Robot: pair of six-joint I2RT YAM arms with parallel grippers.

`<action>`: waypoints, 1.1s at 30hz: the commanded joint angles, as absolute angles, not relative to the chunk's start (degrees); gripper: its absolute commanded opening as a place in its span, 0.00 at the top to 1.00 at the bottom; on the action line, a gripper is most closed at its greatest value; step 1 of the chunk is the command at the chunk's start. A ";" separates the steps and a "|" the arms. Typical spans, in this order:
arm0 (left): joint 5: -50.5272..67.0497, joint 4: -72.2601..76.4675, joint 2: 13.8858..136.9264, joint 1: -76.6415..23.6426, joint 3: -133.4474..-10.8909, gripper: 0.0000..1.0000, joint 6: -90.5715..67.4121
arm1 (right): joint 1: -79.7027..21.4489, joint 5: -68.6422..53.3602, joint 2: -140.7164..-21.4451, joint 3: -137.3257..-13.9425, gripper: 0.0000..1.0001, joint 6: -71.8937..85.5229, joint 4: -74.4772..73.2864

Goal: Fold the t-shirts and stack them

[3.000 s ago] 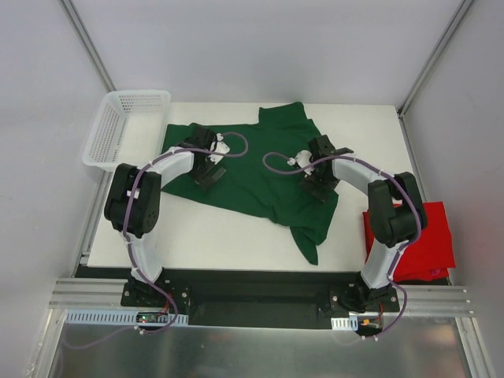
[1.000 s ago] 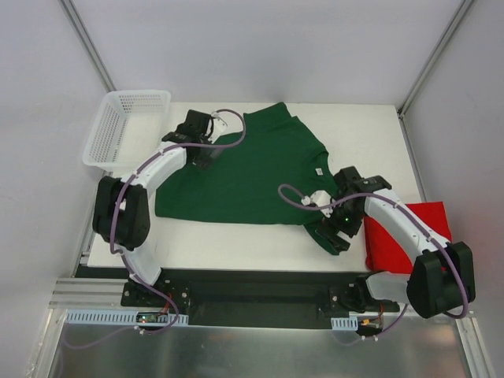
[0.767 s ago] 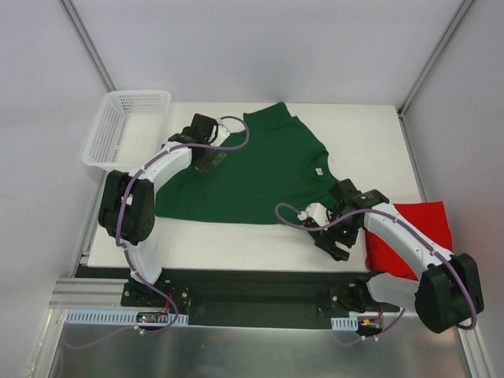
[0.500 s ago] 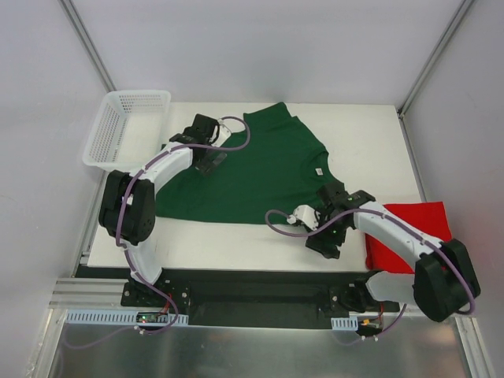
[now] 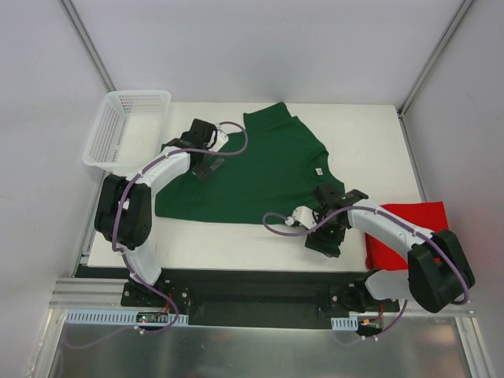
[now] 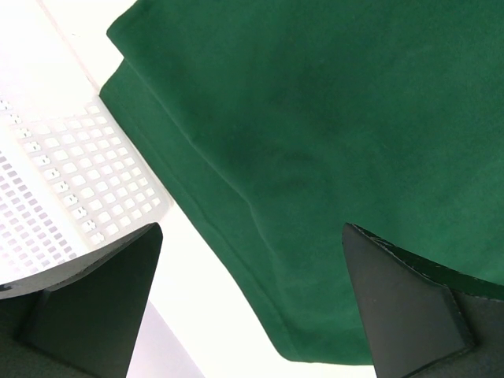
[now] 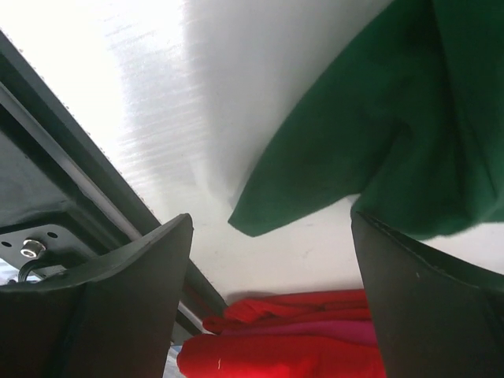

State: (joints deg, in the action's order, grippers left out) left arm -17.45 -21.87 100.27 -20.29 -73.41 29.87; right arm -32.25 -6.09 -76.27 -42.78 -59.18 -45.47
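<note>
1. The green t-shirt (image 5: 252, 177) lies spread on the white table (image 5: 236, 236), collar toward the right edge. The step in hand looks like dealing with its near right sleeve (image 7: 315, 173), which lies bunched and pointing at the near edge.
2. Your right gripper (image 5: 324, 236) sits over that sleeve with its fingers spread wide. The wrist view shows the sleeve tip between them and nothing pinched.
3. Drop low enough that both fingers straddle the cloth, not just its edge, then close on the tip. A shallow bite will likely slip off soft cotton.
4. Draw the sleeve slowly and watch the shirt body; if it drags, ease off.
5. Mind the red t-shirt (image 5: 413, 236), folded at the table's near right edge just beside your right arm. Don't snag it on the way.
6. Your left gripper (image 5: 206, 161) hangs over the shirt's far left side, near the white mesh basket (image 5: 126, 126), jaws fully apart and holding nothing. You could press it down there to anchor the cloth.
7. Pose: the right arm reaches forward and bends inward from its base, wrist turned toward the table's middle. The left arm arches far forward, with its wrist angled down at the shirt.
</note>
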 commanded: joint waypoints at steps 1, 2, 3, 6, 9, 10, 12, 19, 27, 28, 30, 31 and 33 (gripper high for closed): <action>-18.81 -21.97 97.73 -20.74 -73.39 0.01 30.32 | -32.52 -4.57 -72.69 -42.02 0.14 -58.97 -50.01; -18.81 -21.97 97.91 -20.74 -73.56 0.01 30.32 | -32.52 -4.57 -72.60 -41.58 0.14 -58.97 -50.97; -18.98 -21.97 98.08 -20.74 -73.83 0.01 30.32 | -32.52 -4.74 -72.34 -41.31 0.14 -59.32 -51.41; -19.16 -21.97 98.35 -20.83 -74.00 0.01 30.32 | -32.52 -5.80 -72.16 -40.43 0.15 -59.76 -53.26; -19.42 -21.97 98.26 -20.83 -73.92 0.01 30.32 | -32.61 -6.06 -73.03 -40.17 0.16 -60.82 -54.31; -19.42 -21.97 98.35 -20.83 -73.83 0.01 30.32 | -32.61 -6.59 -73.73 -40.17 0.17 -61.52 -54.66; -19.51 -22.06 98.35 -20.83 -73.83 0.01 30.32 | -32.61 -7.56 -74.26 -40.08 0.18 -61.61 -54.50; -19.86 -21.97 98.17 -20.83 -73.13 0.01 30.41 | -33.22 -9.40 -74.62 -40.17 0.19 -60.91 -51.86; -20.04 -22.06 98.53 -20.92 -73.48 0.01 30.41 | -34.72 -8.62 -79.63 -38.85 0.23 -61.09 -49.49; -19.95 -21.97 98.44 -20.92 -73.48 0.01 30.50 | -34.89 -8.27 -79.89 -38.59 0.24 -61.08 -48.44; -19.95 -22.06 98.26 -20.92 -73.30 0.01 30.50 | -35.15 -6.60 -79.98 -37.62 0.27 -60.73 -46.94; -20.04 -22.06 98.26 -20.92 -73.21 0.01 30.59 | -35.33 -6.16 -79.81 -37.27 0.28 -60.56 -45.89; -19.95 -21.97 98.09 -20.92 -72.86 0.01 30.50 | -35.42 -4.57 -79.80 -36.65 0.33 -60.29 -45.09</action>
